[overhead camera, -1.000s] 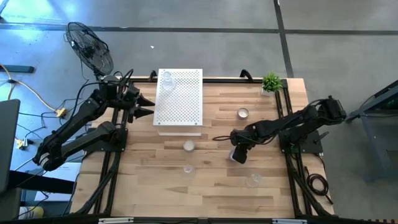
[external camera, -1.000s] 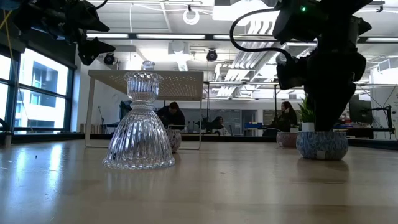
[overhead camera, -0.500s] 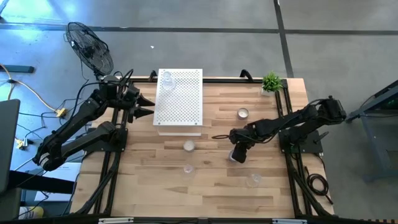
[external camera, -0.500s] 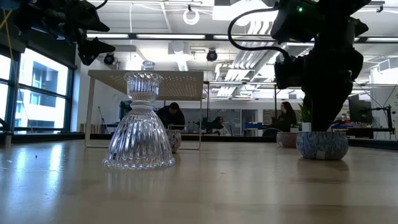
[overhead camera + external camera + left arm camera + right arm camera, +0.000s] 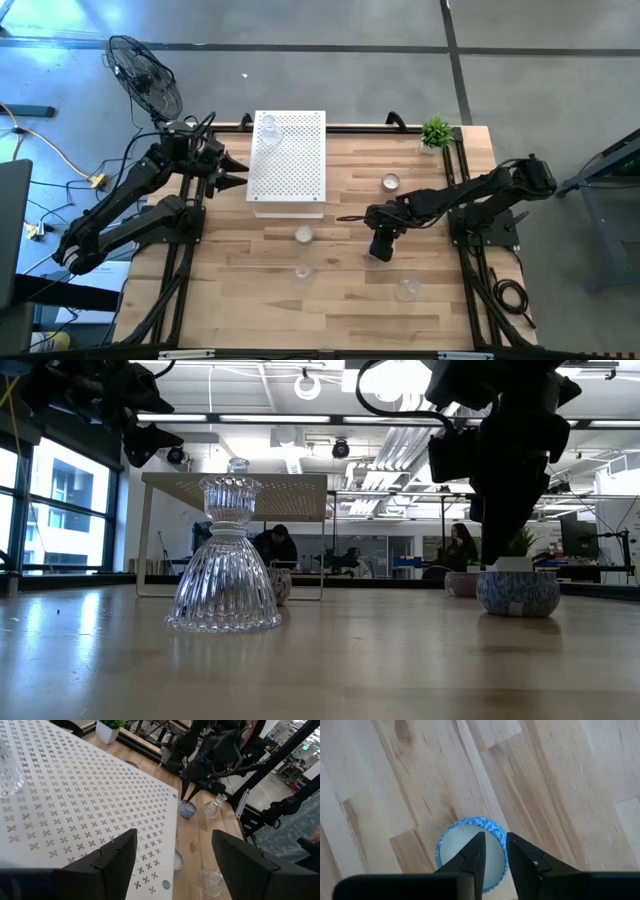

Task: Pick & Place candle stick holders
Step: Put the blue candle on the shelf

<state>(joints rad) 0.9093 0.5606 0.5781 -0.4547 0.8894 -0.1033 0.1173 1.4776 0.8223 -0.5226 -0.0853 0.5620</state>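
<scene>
right gripper (image 5: 493, 854) pinches narrow over the blue-rimmed candle holder (image 5: 451, 851) rim, apparently to lift it; left gripper (image 5: 172, 857) waits wide by the white box (image 5: 90, 800).

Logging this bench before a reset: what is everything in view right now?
table: one, light wood
box: one, white, perforated, far left-centre of the table
glass holders: three, clear; one on the box, two near the front
pale cups: two; mid-table, near the plant
blue cup: one, under the right gripper
plant: one, green, far right corner
fan: one, black, on the floor
left gripper: open, beside the box
right gripper: over the blue cup
</scene>
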